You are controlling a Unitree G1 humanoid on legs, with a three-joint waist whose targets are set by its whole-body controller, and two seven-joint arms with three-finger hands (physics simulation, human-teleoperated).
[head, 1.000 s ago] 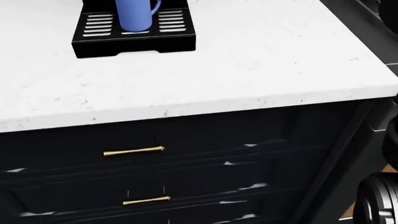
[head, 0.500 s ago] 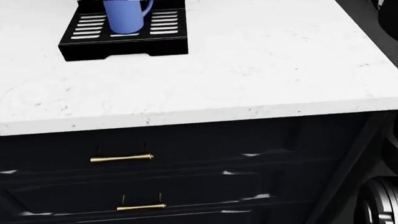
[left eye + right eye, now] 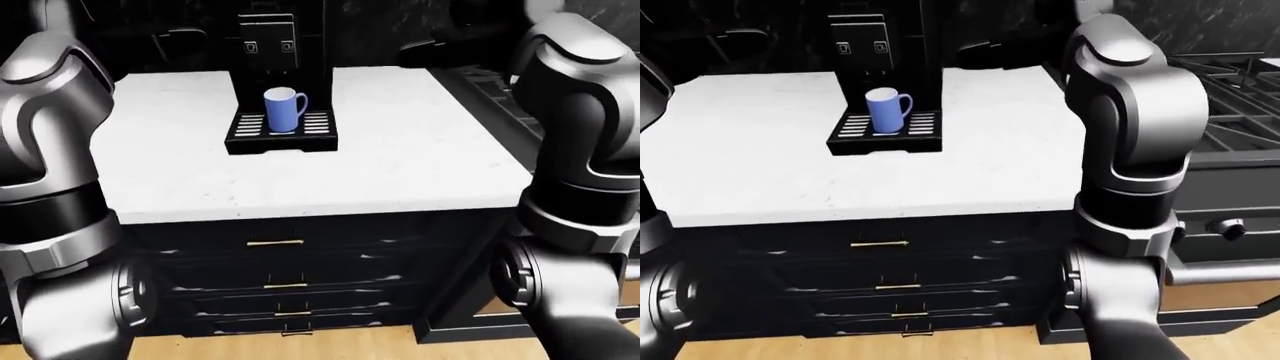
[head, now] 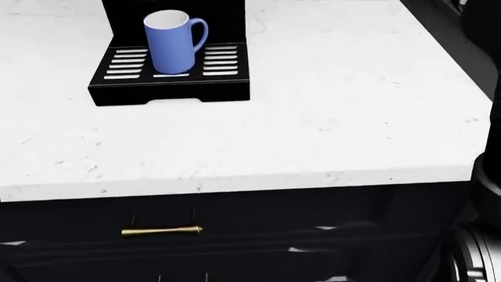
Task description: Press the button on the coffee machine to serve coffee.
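A black coffee machine (image 3: 272, 45) stands on the white counter (image 3: 420, 150), near the top of the left-eye view. Two small square buttons (image 3: 252, 47) show on its face. A blue mug (image 4: 172, 41) sits upright on the slotted drip tray (image 4: 168, 82) under the spout. My grey arms frame the eye views, the left arm (image 3: 50, 150) at the left and the right arm (image 3: 1135, 135) at the right. Both run down out of the picture, and my dark hands show in part near the top of the eye views.
Dark drawers with brass handles (image 4: 160, 231) fill the cabinet below the counter edge. A stove (image 3: 1240, 82) with black grates adjoins the counter at the right of the right-eye view. Wooden floor (image 3: 300, 346) lies along the bottom.
The head camera has moved: the whole picture has slid downward, so the mug's rim and the machine's base now show and only one drawer handle remains fully in view.
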